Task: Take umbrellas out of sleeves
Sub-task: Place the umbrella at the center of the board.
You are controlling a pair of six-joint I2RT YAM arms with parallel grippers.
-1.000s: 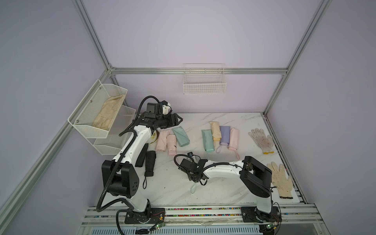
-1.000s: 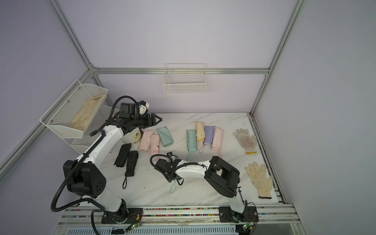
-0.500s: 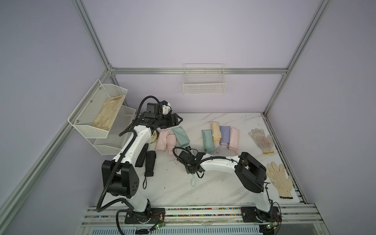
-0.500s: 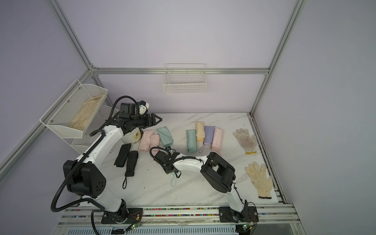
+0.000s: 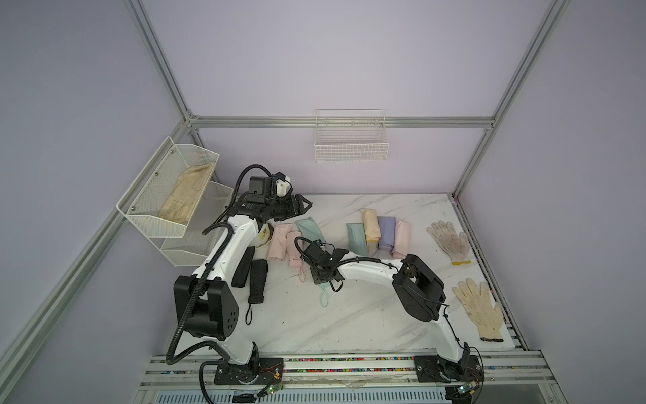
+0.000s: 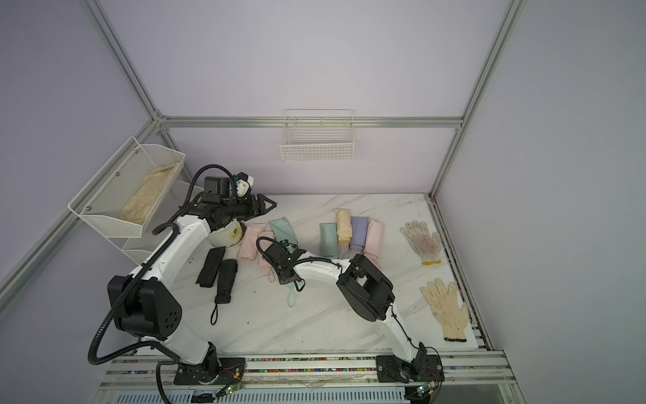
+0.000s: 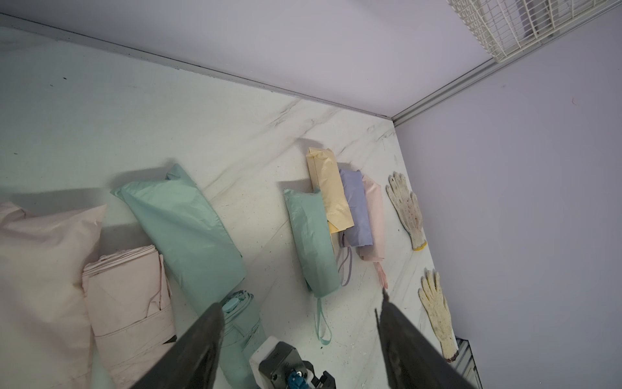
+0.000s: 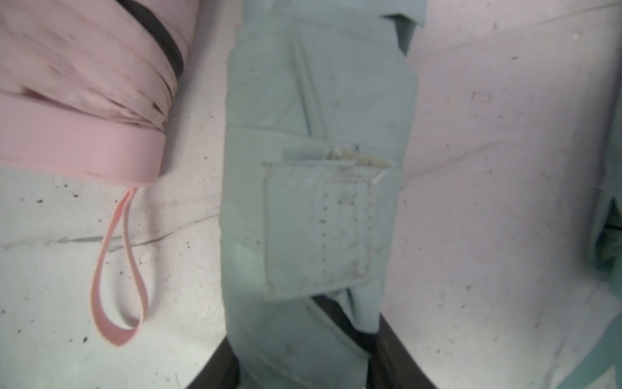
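- In the right wrist view the mint umbrella point(image 8: 316, 202) runs off the picture at both ends; the right gripper point(image 8: 306, 367) shows only as two dark blurred stubs.
- In both top views that gripper's body hides its fingers and most of the mint umbrella.
- The left arm point(image 6: 181, 241) half hides a cup point(image 6: 227, 238).

A marble table point(image 5: 349, 325) is enclosed by lilac walls point(image 5: 314, 52); a wire basket point(image 5: 351, 150) is hung above its far edge, a mesh shelf point(image 5: 153, 224) at its left.

A mint umbrella point(image 8: 313, 202), a pink umbrella point(image 8: 84, 101), a yellow sleeve point(image 7: 328, 188), a lavender sleeve point(image 7: 356, 208), a grey-veined white table point(image 5: 349, 314).
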